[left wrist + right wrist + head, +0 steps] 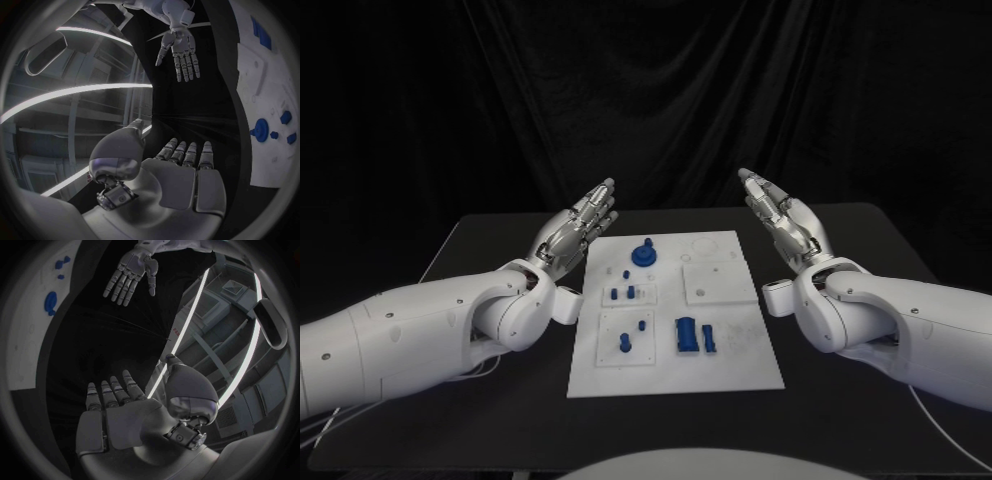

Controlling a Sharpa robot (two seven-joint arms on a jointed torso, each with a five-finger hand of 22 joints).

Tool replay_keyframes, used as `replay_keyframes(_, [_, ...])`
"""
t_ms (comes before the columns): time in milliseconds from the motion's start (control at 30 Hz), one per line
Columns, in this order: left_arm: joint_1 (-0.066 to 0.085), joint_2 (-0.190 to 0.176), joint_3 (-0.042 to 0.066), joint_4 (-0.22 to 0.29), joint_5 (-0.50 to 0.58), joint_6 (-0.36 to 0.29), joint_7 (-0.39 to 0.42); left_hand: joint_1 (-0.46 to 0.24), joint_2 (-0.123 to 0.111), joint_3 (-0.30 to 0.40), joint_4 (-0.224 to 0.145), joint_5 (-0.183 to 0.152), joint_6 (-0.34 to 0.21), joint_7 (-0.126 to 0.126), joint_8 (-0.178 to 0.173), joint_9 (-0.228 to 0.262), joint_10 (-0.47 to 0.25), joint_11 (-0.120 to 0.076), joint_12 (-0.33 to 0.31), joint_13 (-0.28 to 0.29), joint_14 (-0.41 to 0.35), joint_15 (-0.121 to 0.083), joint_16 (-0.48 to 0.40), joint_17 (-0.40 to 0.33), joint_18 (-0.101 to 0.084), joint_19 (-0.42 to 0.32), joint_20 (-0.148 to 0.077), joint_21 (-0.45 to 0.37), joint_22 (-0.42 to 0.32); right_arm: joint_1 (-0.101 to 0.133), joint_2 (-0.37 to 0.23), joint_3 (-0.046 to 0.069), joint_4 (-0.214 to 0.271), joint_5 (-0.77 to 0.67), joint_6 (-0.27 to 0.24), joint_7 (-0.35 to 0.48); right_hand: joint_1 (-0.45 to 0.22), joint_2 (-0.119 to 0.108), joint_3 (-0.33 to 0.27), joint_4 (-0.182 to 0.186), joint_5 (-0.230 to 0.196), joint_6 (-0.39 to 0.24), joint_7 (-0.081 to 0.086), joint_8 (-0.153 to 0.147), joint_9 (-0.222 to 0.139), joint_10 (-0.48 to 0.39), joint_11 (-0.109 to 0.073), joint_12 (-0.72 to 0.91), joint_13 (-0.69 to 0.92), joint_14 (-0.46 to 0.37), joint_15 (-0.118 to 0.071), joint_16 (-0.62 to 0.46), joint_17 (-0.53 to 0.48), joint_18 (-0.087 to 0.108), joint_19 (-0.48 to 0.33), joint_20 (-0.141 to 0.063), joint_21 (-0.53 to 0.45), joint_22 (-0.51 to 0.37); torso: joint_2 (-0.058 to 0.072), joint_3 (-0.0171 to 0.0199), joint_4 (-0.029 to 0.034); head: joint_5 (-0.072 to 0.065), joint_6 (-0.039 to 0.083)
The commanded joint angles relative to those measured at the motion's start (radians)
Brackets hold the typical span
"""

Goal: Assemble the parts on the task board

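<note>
The white task board (733,362) lies in the middle of the black table. Blue parts sit on it: a round knobbed piece (646,254) at the far end, small pegs (626,293) below it, a larger block (688,334) and several small pieces near the front. My left hand (583,228) is raised left of the board, fingers straight and apart, holding nothing. My right hand (783,219) is raised right of the board, likewise flat and empty. In the left wrist view my left hand (181,172) faces my right hand (179,47), with the board (265,85) to one side. In the right wrist view my right hand (115,410) faces my left hand (130,274).
The black table (488,250) extends around the board, with bare surface on both sides and in front. A black curtain (661,90) hangs behind the table. White cables (935,420) trail near the table's front right.
</note>
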Motion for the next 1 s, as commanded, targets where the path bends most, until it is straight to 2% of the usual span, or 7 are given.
replay_keyframes(33, [-0.011, 0.015, 0.023, 0.011, 0.047, -0.173, -0.038, -0.225, -0.036, 0.024, -0.052, -0.071, -0.079, 0.022, -0.005, -0.003, -0.001, 0.01, -0.024, -0.003, 0.001, -0.016, -0.004, -0.001, -0.037, -0.001, -0.036, -0.007, -0.007, -0.015, 0.029, 0.032, -0.009, 0.148, -0.117, -0.07, -0.215, 0.0, 0.002, -0.053, -0.075, -0.074, -0.004, -0.082, -0.066, -0.05, -0.093, -0.051, -0.059, -0.031, -0.033, -0.073, -0.015, -0.023, -0.01, -0.054, -0.006, -0.04, -0.005, -0.0086, -0.0029, -0.01, 0.057])
replay_keyframes(67, [-0.015, 0.021, 0.033, 0.014, 0.055, -0.205, -0.046, -0.244, -0.039, 0.024, -0.056, -0.077, -0.079, 0.022, -0.005, -0.003, -0.001, 0.01, -0.024, -0.003, 0.001, -0.016, -0.004, -0.001, -0.044, -0.001, -0.039, -0.007, -0.007, -0.02, 0.039, 0.046, -0.011, 0.166, -0.129, -0.077, -0.234, 0.0, 0.002, -0.058, -0.081, -0.08, -0.004, -0.082, -0.072, -0.05, -0.093, -0.055, -0.064, -0.031, -0.104, -0.073, -0.015, -0.023, -0.01, -0.058, -0.006, -0.044, -0.006, -0.0104, -0.0035, -0.012, 0.073])
replay_keyframes(133, [-0.025, 0.035, 0.059, 0.021, 0.074, -0.282, -0.066, -0.289, -0.115, 0.024, -0.067, -0.091, -0.079, 0.022, -0.005, -0.003, -0.001, 0.01, -0.024, -0.003, 0.001, -0.016, -0.004, -0.001, -0.048, -0.001, -0.045, -0.007, -0.007, -0.028, 0.058, 0.073, -0.016, 0.202, -0.154, -0.091, -0.275, 0.0, 0.002, -0.068, -0.096, -0.094, -0.004, -0.082, -0.084, -0.05, -0.093, -0.065, -0.075, -0.031, -0.104, -0.073, -0.015, -0.023, -0.01, -0.07, -0.006, -0.052, -0.009, -0.0144, -0.0048, -0.018, 0.108])
replay_keyframes(167, [-0.029, 0.04, 0.069, 0.024, 0.082, -0.312, -0.073, -0.305, -0.115, 0.024, -0.07, -0.096, -0.079, 0.022, -0.005, -0.003, -0.001, 0.01, -0.024, -0.003, 0.001, -0.016, -0.004, -0.001, -0.048, -0.001, -0.117, -0.007, -0.007, -0.031, 0.064, 0.081, -0.017, 0.213, -0.162, -0.095, -0.291, 0.0, 0.002, -0.071, -0.101, -0.099, -0.004, -0.082, -0.089, -0.05, -0.093, -0.069, -0.08, -0.031, -0.104, -0.073, -0.015, -0.023, -0.01, -0.073, -0.006, -0.055, -0.01, -0.0158, -0.0053, -0.02, 0.121])
replay_keyframes(400, [-0.05, 0.07, 0.126, 0.04, 0.123, -0.479, -0.116, -0.413, -0.115, 0.024, -0.095, -0.13, -0.079, 0.022, -0.005, -0.003, -0.001, 0.01, -0.024, -0.003, 0.001, -0.016, -0.004, -0.001, -0.122, -0.001, -0.117, -0.007, -0.007, -0.037, 0.079, 0.1, -0.021, 0.239, -0.18, -0.106, -0.389, 0.0, 0.002, -0.094, -0.134, -0.133, -0.004, -0.082, -0.119, -0.05, -0.093, -0.16, -0.106, -0.031, -0.104, -0.073, -0.015, -0.023, -0.01, -0.094, -0.006, -0.127, -0.014, -0.0231, -0.0076, -0.031, 0.185])
replay_keyframes(467, [-0.053, 0.074, 0.134, 0.043, 0.13, -0.506, -0.122, -0.436, -0.115, 0.024, -0.169, -0.138, -0.079, 0.022, -0.005, -0.003, -0.001, 0.01, -0.024, -0.003, 0.001, -0.016, -0.004, -0.001, -0.122, -0.001, -0.117, -0.007, -0.007, -0.037, 0.079, 0.1, -0.021, 0.239, -0.18, -0.106, -0.411, 0.0, 0.002, -0.166, -0.142, -0.14, -0.004, -0.082, -0.125, -0.05, -0.093, -0.16, -0.113, -0.031, -0.104, -0.073, -0.015, -0.023, -0.01, -0.17, -0.006, -0.127, -0.015, -0.024, -0.0079, -0.032, 0.192])
replay_keyframes(1000, [-0.057, 0.08, 0.145, 0.046, 0.138, -0.538, -0.13, -0.577, -0.115, 0.024, -0.169, -0.228, -0.079, 0.022, -0.005, -0.003, -0.001, 0.01, -0.024, -0.003, 0.001, -0.016, -0.004, -0.001, -0.122, -0.001, -0.117, -0.007, -0.007, -0.037, 0.079, 0.1, -0.021, 0.239, -0.18, -0.106, -0.539, 0.0, 0.002, -0.166, -0.233, -0.232, -0.004, -0.082, -0.206, -0.05, -0.093, -0.16, -0.185, -0.031, -0.104, -0.073, -0.015, -0.023, -0.01, -0.17, -0.006, -0.127, -0.015, -0.0245, -0.0081, -0.033, 0.197])
